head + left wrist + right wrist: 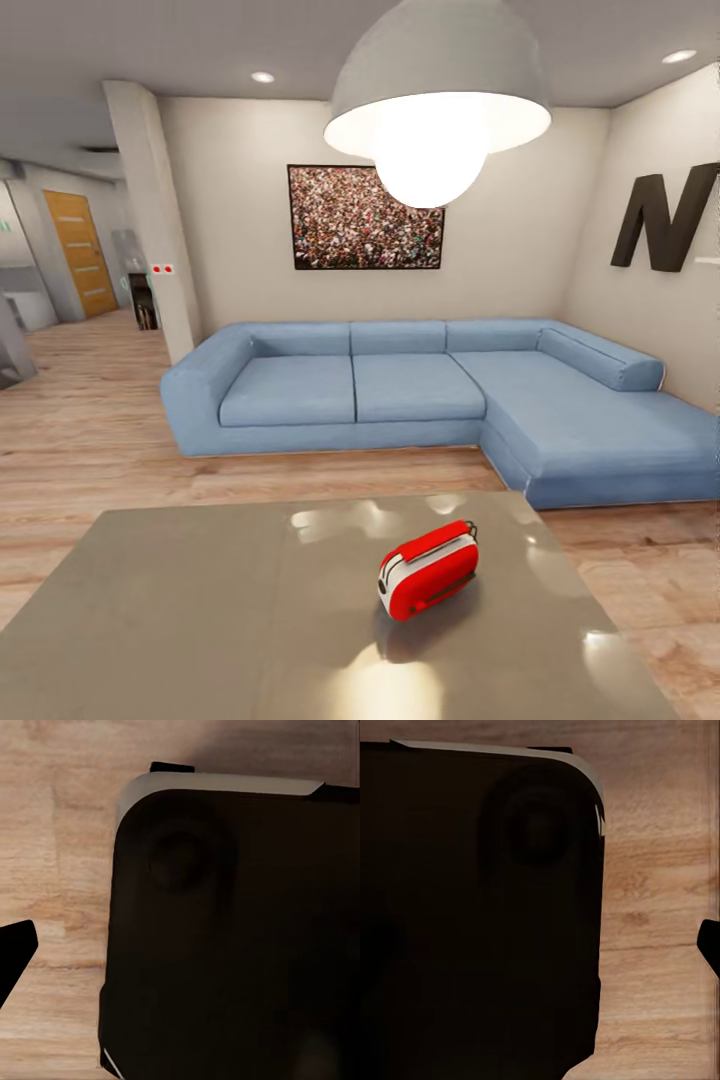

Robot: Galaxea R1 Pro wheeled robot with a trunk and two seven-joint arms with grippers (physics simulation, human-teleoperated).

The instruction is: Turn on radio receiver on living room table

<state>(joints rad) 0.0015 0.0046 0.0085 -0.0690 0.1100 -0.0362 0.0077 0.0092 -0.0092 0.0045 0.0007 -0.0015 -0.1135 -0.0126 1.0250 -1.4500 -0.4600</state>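
Glossy grey square table (pixel 200 620) fills the head view's foreground, and on its right half, past the centre seam, the small bright-red rounded radio receiver (pixel 428 570) with a white side band lies tilted, its thin dark wire handle uppermost. Beyond it, across light wood floor (pixel 90 440), stands a blue L-shaped sofa (pixel 400 390) beneath a framed crowd picture (pixel 365 217) and a grey dome pendant lamp (pixel 437 95). Both wrist views face a dark rounded robot body panel (pixel 225 945) over wood flooring, so whether either gripper's jaws are released or clenched cannot be told.

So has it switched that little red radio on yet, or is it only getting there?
Only getting there, by the look of it: the robot faces the grey table in the living room, and the red radio receiver lies on it, in front of the blue sofa. In hand: nothing; both wrist cameras look down at wood floor. Left: reaching out and switching it on; nothing shows whether it is on.
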